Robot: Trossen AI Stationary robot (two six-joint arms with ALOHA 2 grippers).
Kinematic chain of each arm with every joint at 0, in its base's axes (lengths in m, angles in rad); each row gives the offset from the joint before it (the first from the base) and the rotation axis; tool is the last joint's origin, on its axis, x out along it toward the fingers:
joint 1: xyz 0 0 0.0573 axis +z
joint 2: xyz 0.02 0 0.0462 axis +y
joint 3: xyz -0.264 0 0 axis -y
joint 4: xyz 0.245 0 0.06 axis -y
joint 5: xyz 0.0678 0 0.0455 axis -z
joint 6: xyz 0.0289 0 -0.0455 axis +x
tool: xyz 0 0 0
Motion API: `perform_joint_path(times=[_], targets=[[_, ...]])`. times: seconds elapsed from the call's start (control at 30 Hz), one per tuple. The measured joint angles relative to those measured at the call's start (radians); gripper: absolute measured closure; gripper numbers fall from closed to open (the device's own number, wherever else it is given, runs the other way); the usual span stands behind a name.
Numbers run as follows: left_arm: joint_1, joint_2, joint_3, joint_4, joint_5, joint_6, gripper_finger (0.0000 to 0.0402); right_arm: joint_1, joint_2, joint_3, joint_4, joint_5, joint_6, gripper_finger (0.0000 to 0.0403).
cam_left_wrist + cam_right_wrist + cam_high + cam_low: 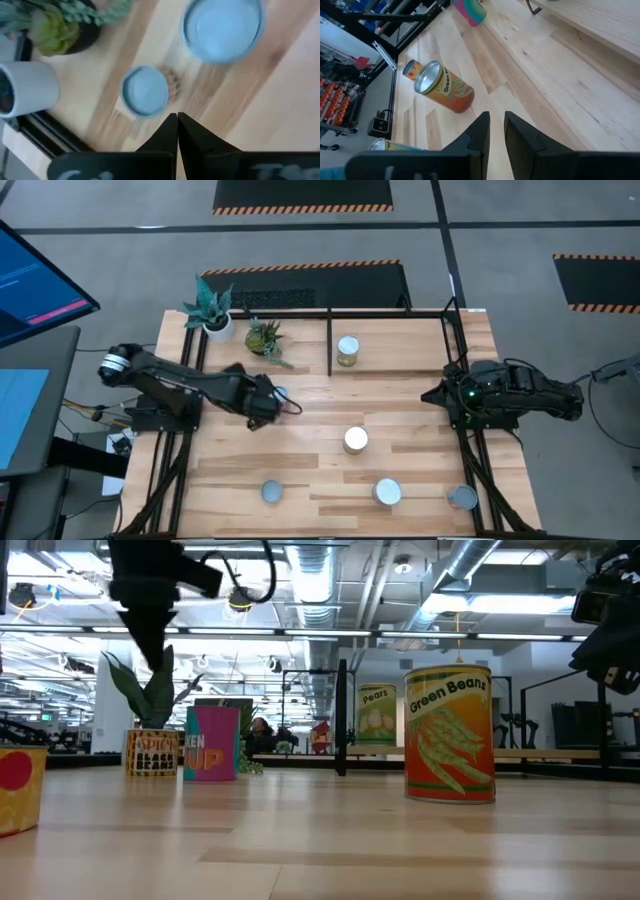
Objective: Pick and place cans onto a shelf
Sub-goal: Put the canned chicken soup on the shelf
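Here, blue-topped can (pixel 145 91) just beyond closed left gripper (pixel 177 116), untouched.

Open wood between the shelf (pixel 330 345) and centre can (pixel 355 440); potted plants (pixel 263 337) crowding its left.

Bright, even indoor light from ceiling lamps.
The left wrist view is blurred; in the low view the can (pixel 449 734) is sharp, and shadows on the table (pixel 420 430) are soft.
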Motion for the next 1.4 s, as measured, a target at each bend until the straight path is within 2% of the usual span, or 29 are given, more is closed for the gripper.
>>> perform_joint_path(times=[0.1, 0.27, 0.47, 0.7, 0.83, 1.0, 1.17, 1.4], targets=[[0.084, -0.027, -0.059, 0.052, 0.085, 0.103, 0.0401, 0.0, 0.0, 0.0, 0.0, 0.0, 0.0, 0.0321], [0.212, -0.014, -0.137, 0.176, 0.179, 0.153, 0.0401, 0.0, 0.0, 0.0, 0.0, 0.0, -0.002, 0.0321], [0.276, -0.013, -0.157, 0.321, 0.173, 0.335, 0.0401, 0.0, 0.0, 0.0, 0.0, 0.0, -0.002, 0.0321], [0.31, -0.012, -0.186, 0.304, 0.195, 0.376, 0.0401, 0.0, 0.0, 0.0, 0.0, 0.0, -0.002, 0.0321], [0.31, -0.012, -0.2, 0.366, 0.222, 0.393, 0.0401, 0.0, 0.0, 0.0, 0.0, 0.0, -0.003, 0.0321], [0.318, 0.034, -0.2, 0.405, 0.193, 0.428, 0.0401, 0.0, 0.0, 0.0, 0.004, 0.0, -0.007, 0.0321], [0.322, 0.143, -0.193, 0.498, 0.267, 0.437, 0.0401, 0.0, 0.0, -0.001, 0.004, 0.0, -0.007, 0.0321], [0.32, 0.245, -0.003, 0.708, 0.344, 0.416, 0.0401, 0.0, 0.0, -0.001, 0.004, 0.0, -0.01, 0.0321]])
